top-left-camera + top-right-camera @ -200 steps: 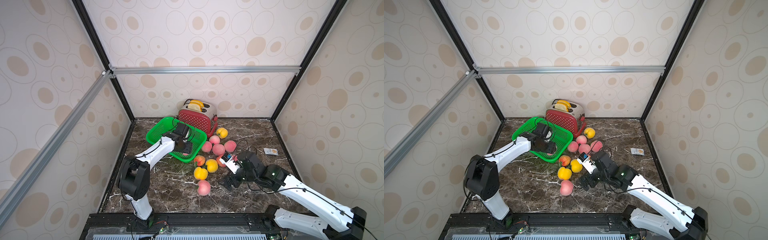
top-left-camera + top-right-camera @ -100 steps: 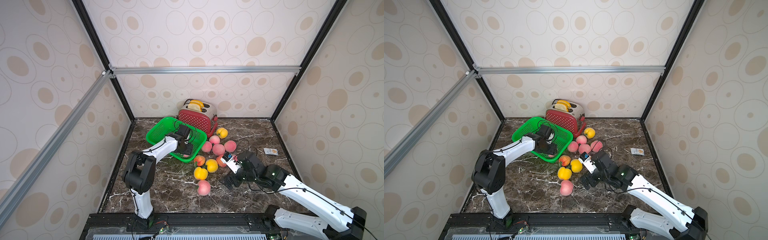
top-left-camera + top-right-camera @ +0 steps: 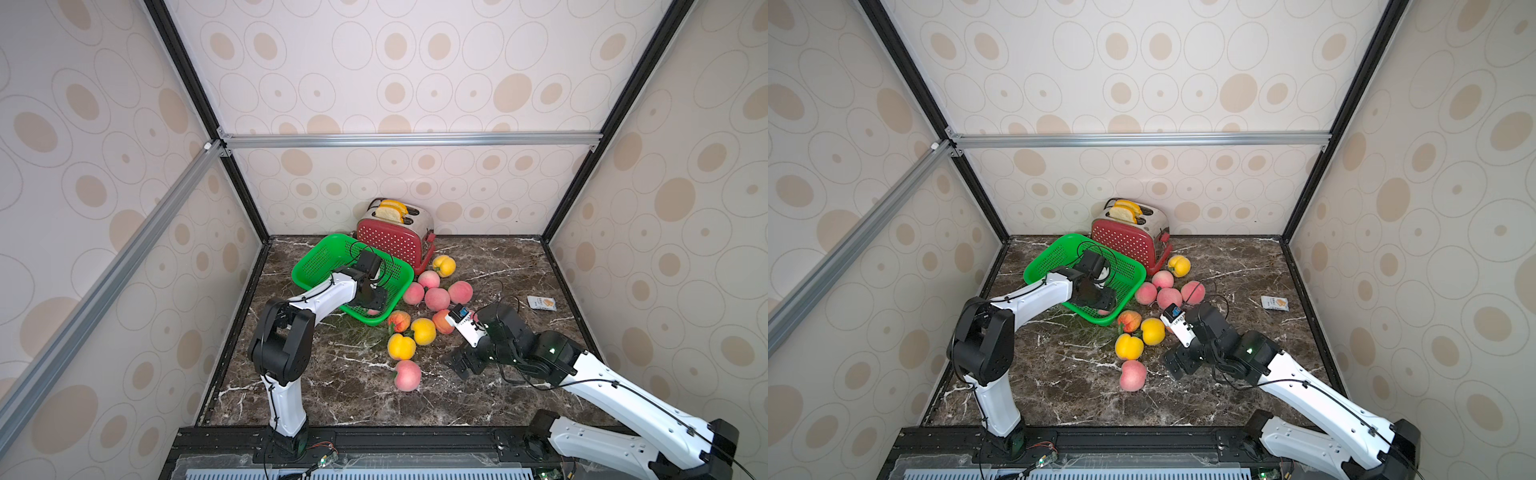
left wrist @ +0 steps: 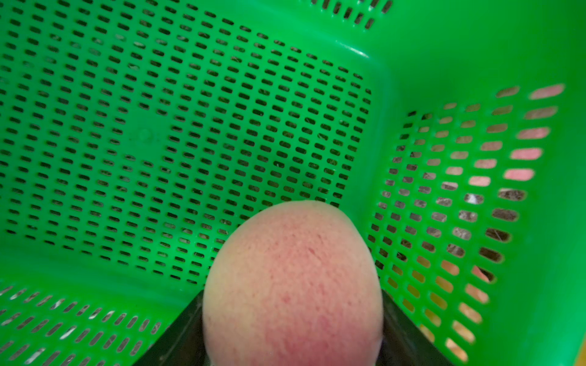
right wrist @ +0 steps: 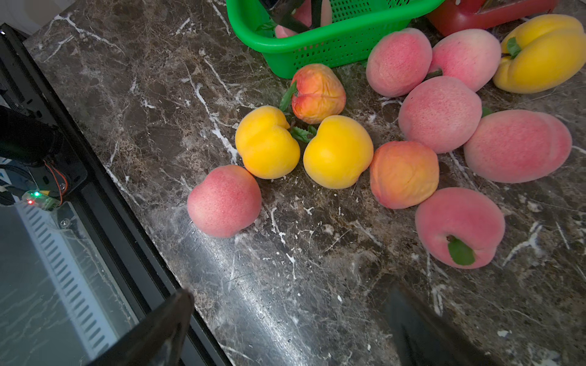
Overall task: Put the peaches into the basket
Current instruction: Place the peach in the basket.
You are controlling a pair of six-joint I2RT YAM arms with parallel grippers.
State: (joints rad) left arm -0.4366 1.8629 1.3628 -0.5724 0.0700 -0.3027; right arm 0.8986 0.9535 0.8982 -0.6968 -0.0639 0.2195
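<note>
The green basket [image 3: 316,257] [image 3: 1050,253] stands tilted at the back left, against the toaster. My left gripper [image 3: 372,305] [image 3: 1102,305] reaches down into its near corner. In the left wrist view it [image 4: 291,332] is opening around a pink peach [image 4: 291,285], a black finger [image 4: 187,332] on each side, just above the mesh floor [image 4: 190,126]. Several peaches lie on the marble beside the basket: pink ones [image 3: 436,298], yellow ones [image 3: 401,347], an orange-red one [image 3: 398,321], and a lone pink one [image 3: 407,375] [image 5: 224,201]. My right gripper [image 3: 461,363] [image 5: 291,304] hangs open over bare marble, right of that lone peach.
A red white-dotted toaster [image 3: 395,243] with bread slices stands behind the basket at the back wall. A small packet [image 3: 541,302] lies near the right wall. Enclosure walls close in the sides and back; a black rail [image 5: 104,202] runs along the front edge.
My left gripper has moved down and toward the basket's near corner with the peach. The right arm and the loose peaches have not moved.
</note>
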